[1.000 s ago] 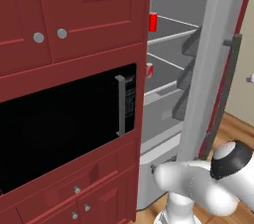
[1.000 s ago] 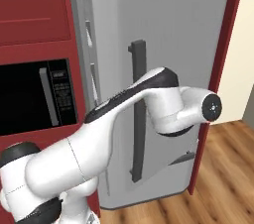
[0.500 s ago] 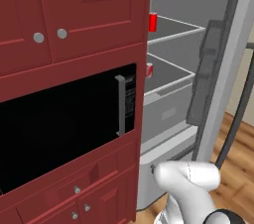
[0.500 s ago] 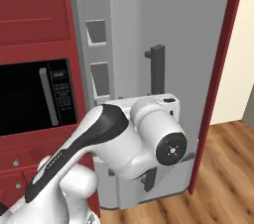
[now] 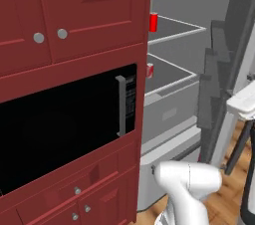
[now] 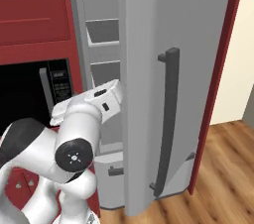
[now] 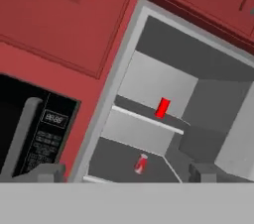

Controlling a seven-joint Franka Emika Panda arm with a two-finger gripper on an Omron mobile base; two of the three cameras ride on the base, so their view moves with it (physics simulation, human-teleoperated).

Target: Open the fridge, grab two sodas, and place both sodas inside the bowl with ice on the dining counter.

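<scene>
Swinging wide since a second earlier, the fridge [image 5: 199, 55] door [image 6: 163, 94] stood far more open than it had, and the hand [image 7: 129, 173] had let go of the bar handle [image 6: 167, 129]: its two dark fingertips [image 7: 47, 172] sat far apart at the bottom of the hand view, wide and holding nothing. That suggested the opening step was done and the reach for the first can came next. Reading the left base view from left to right: one dark red cabinet front, one black built-in microwave [image 5: 60, 134] at about nine o'clock with a single vertical handle, then the grey fridge interior, then the door's inner racks at three o'clock. Two sodas were visible. The upper soda [image 7: 162, 107] stood upright on the top glass shelf [image 7: 146, 119], at roughly three o'clock from the centre of the hand view; the lower soda [image 7: 141, 163] sat on the shelf below it, near six o'clock, appearing tilted in that rolled view. Both remained well apart from the hand. Two shelves could be counted in the hand view; whether more cans sat deeper inside could not be told.
</scene>
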